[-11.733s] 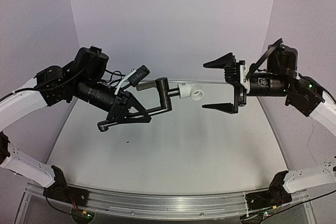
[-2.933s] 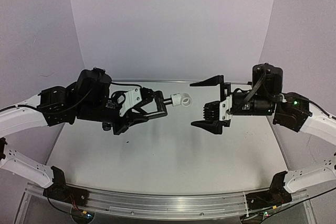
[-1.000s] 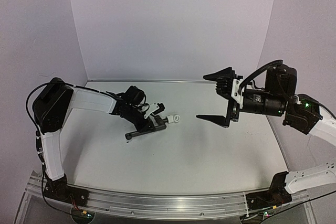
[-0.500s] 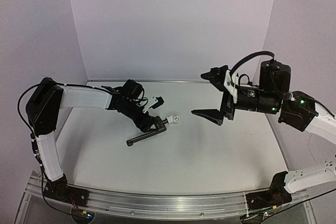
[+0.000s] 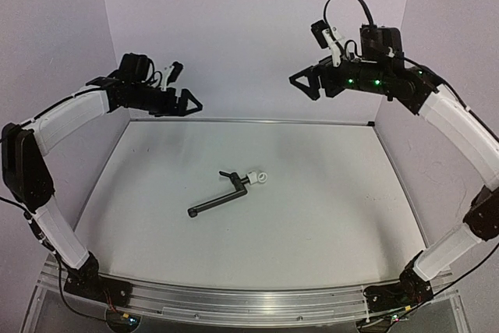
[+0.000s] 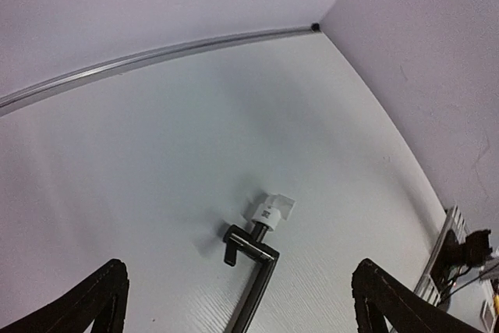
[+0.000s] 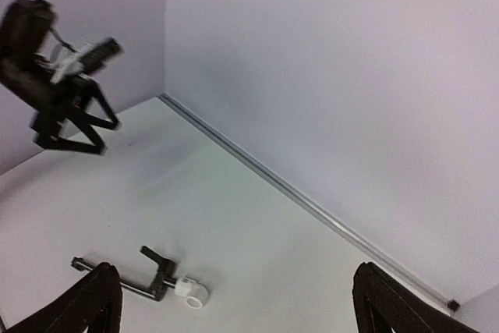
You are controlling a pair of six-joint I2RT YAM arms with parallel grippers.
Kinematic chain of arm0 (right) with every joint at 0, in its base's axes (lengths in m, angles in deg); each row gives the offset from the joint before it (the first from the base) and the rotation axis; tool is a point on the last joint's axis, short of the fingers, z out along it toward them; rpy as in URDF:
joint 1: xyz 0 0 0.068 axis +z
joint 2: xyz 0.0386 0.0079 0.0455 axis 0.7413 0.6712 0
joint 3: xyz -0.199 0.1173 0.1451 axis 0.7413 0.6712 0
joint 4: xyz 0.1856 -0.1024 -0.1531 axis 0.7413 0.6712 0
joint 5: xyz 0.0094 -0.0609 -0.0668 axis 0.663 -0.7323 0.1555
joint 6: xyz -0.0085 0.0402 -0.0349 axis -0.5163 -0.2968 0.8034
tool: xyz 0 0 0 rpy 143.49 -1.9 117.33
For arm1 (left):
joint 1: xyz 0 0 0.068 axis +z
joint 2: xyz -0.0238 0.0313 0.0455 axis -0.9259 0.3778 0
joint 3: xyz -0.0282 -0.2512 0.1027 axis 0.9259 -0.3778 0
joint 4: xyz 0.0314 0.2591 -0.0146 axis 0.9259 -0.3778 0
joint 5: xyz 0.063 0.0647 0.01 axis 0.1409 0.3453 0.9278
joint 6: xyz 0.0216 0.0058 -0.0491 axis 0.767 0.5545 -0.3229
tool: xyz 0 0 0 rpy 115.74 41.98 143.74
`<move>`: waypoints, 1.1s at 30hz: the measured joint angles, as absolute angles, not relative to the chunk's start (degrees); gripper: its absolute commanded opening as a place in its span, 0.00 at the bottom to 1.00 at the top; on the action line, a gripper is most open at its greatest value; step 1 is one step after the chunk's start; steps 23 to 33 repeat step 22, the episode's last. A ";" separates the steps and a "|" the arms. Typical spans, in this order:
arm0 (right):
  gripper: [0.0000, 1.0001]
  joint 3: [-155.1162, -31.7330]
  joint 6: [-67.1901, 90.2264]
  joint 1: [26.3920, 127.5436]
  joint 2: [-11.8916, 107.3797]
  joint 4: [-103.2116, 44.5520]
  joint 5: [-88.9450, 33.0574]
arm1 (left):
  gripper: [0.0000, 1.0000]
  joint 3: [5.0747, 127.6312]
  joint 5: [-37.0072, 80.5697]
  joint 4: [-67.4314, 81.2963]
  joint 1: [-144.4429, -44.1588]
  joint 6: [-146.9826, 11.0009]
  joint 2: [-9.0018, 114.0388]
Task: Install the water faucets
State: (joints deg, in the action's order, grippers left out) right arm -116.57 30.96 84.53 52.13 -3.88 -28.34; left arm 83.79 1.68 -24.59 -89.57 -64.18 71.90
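**Status: Faucet Assembly at Rest**

The left gripper (image 5: 187, 103) and right gripper (image 5: 306, 83) are held spread and empty (upper left and upper right of the frame). The black pipe (image 5: 222, 199) lies mid-frame on the table (image 5: 351, 216). The white fitting (image 5: 257, 179) is seated on its cranked end. Installation is judged essentially complete.

L wrist view: pipe (image 6: 256, 288) runs off btm edge

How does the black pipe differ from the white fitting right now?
The black pipe is long, slim and dark; the white fitting is short, stubby and pale. The pipe has a cranked bend at one end; the fitting has an open round mouth. Both lie on the table, joined at the crank end.
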 measured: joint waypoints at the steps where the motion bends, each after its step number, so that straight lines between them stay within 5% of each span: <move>1: 0.98 -117.46 29.97 81.66 53.34 -2.59 -27.80 | 1.00 83.47 1.63 -24.78 -87.52 -65.65 71.02; 8: 0.98 -115.98 27.99 65.54 57.31 2.75 -23.10 | 1.00 75.74 5.27 -26.62 -75.22 -73.41 62.86; 14: 0.98 -102.94 27.65 52.50 56.46 1.63 -18.70 | 1.00 67.06 12.19 -29.01 -73.76 -75.83 56.54; 21: 0.98 -91.61 26.51 50.98 52.63 -0.83 -18.30 | 1.00 58.68 15.13 -29.17 -73.69 -77.52 54.21; 33: 0.98 -91.27 26.12 51.00 52.02 -1.47 -18.23 | 1.00 57.97 15.29 -29.20 -73.69 -77.73 54.21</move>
